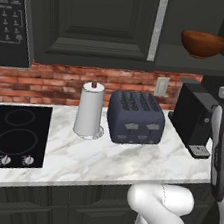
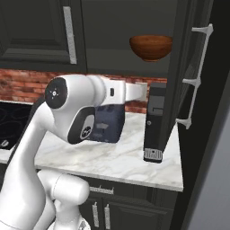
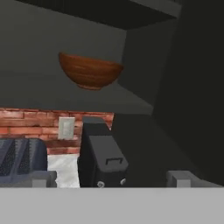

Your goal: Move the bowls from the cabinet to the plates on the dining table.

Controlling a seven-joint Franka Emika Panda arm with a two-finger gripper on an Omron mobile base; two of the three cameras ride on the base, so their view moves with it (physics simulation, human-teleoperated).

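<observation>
One reddish-brown wooden bowl (image 1: 203, 44) (image 2: 151, 47) (image 3: 89, 72) sits on the dark lower shelf of the open cabinet (image 1: 186, 61) (image 2: 112, 67). In the hand view my gripper (image 3: 113, 178) is open, its two fingertips (image 3: 43, 177) far apart with nothing between them. It is below the shelf and short of it, level with the coffee machine, with the bowl up and slightly left of centre. My forearm (image 2: 130, 92) reaches toward the cabinet. The second bowl, the plates and the dining table are out of view.
On the marble counter under the cabinet stand a black coffee machine (image 1: 194, 118) (image 2: 155, 121), a dark blue toaster (image 1: 136, 118) and a paper-towel roll (image 1: 89, 110). The cabinet's open door (image 2: 179, 76) juts out at the right. A cooktop (image 1: 10, 135) and microwave (image 1: 11, 14) lie left.
</observation>
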